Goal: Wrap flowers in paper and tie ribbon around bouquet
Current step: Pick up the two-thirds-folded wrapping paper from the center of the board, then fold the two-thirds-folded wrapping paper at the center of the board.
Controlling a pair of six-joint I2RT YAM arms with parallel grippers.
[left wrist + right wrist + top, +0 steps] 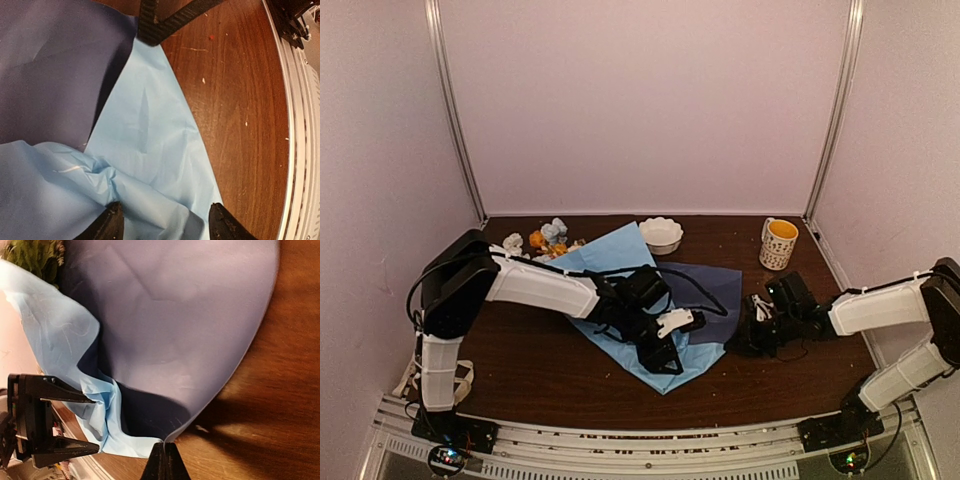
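Two arms reached over the brown worktop (540, 370). The left gripper (165, 222) was open over the paper (610, 255), with one finger on each side of a crumpled bump. The right gripper (164, 456) was shut tight, pinching the paper's right edge. The paper lay in the middle, its dark side showing in part. The flowers (545, 238) lay at the back left, near a white bowl (661, 234)

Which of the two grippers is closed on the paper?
The right gripper: its fingers are pinched together on the edge of the paper. The left gripper stands open, fingers apart over a crumpled fold.
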